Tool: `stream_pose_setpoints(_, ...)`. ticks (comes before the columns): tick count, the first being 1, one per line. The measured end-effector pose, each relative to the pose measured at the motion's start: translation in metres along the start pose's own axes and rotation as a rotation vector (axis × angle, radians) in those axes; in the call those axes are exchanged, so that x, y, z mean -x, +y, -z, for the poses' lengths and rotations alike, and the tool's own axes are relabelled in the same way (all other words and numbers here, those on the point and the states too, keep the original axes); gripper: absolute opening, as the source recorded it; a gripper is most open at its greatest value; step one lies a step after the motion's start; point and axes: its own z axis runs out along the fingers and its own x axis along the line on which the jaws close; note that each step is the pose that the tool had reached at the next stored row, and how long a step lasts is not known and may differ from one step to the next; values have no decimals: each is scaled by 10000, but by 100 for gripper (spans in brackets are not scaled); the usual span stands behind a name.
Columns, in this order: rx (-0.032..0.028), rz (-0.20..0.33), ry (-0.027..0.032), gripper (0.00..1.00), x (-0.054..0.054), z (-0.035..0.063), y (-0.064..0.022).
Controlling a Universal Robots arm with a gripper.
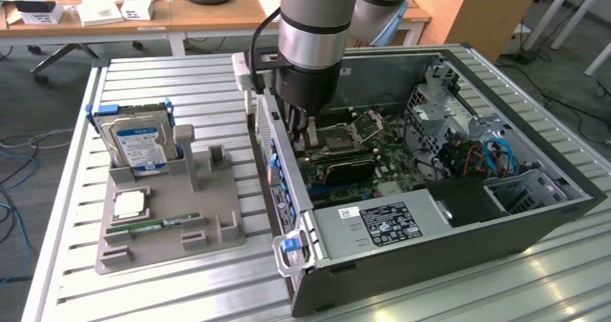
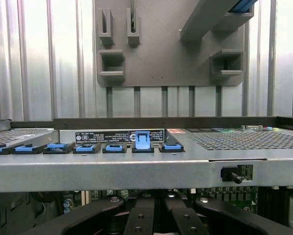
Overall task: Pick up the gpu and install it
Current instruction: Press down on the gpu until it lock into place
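One tool point(image 1: 308, 132) reaches into the open computer case point(image 1: 534, 222) (grip state hidden) above the motherboard point(image 1: 368, 166).

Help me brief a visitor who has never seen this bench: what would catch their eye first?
The open computer case lying on its side at the exterior view's right, its green motherboard exposed, draws the eye first. The robot arm reaches straight down into it, the tool low over the board near the wall with the blue latches. At the exterior view's left, a grey holder carries a hard drive with a blue-white label.

The arm point(image 1: 310, 28) reaches down into the open computer case point(image 1: 430, 172), beside the grey holder point(image 1: 172, 207).
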Motion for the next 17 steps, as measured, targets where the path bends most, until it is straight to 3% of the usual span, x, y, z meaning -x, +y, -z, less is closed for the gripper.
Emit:
stream_pose_setpoints(12, 0, 0, -1, 11, 2, 0, -44)
stream_pose_setpoints(17, 0, -1, 0, 11, 4, 0, -118)
